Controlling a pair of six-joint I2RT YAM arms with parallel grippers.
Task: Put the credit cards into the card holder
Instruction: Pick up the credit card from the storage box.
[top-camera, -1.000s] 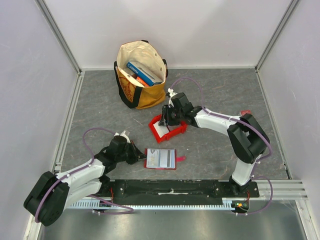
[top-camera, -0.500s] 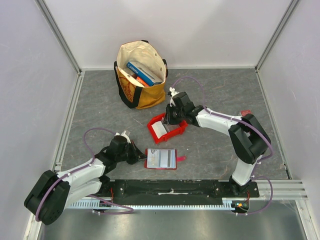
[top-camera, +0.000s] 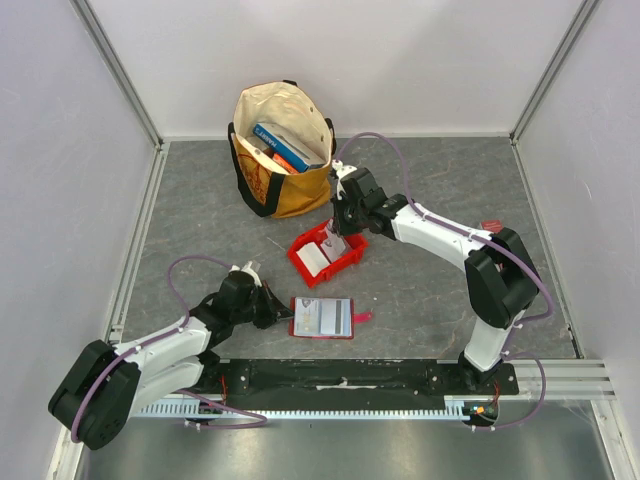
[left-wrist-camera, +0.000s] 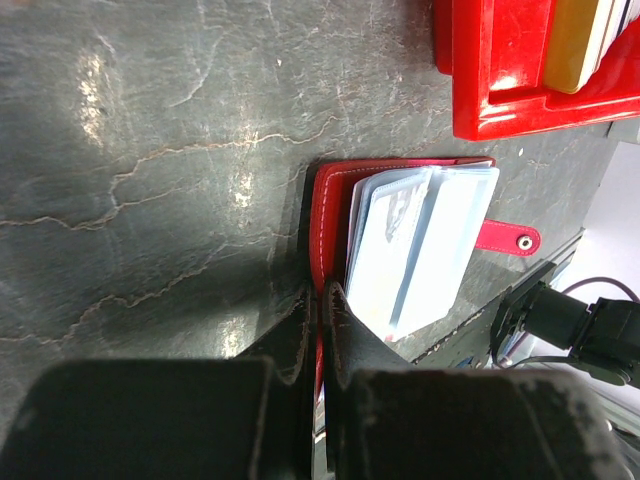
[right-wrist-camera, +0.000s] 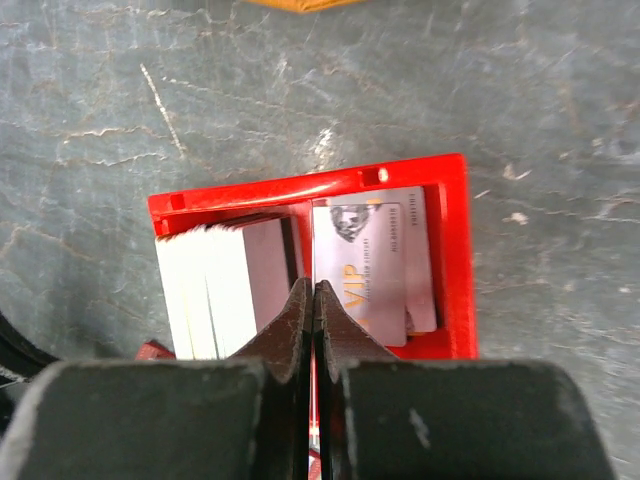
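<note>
The card holder (top-camera: 321, 318), a dark red wallet, lies open on the table with its pale slots up; it also shows in the left wrist view (left-wrist-camera: 330, 225). My left gripper (top-camera: 279, 312) (left-wrist-camera: 320, 296) is shut on its left cover edge. My right gripper (top-camera: 338, 234) (right-wrist-camera: 314, 290) is shut just above the red bin (top-camera: 347, 264) (right-wrist-camera: 455, 250), with a pale credit card (top-camera: 336, 244) hanging from it, seen edge-on in the right wrist view (right-wrist-camera: 313, 250). In the bin, a white stack of cards (top-camera: 315, 258) (right-wrist-camera: 215, 290) stands on the left. A silver "VIP" card (right-wrist-camera: 375, 260) lies on the right.
A tan tote bag (top-camera: 285, 190) with blue books (top-camera: 283, 140) stands behind the bin. A small red item (top-camera: 490, 226) lies by the right arm. Grey walls and metal rails enclose the table on three sides.
My right gripper has risen out of the bin and moved back a little, with a card in it. The bin has shifted and turned slightly. The left arm and wallet have not moved.
</note>
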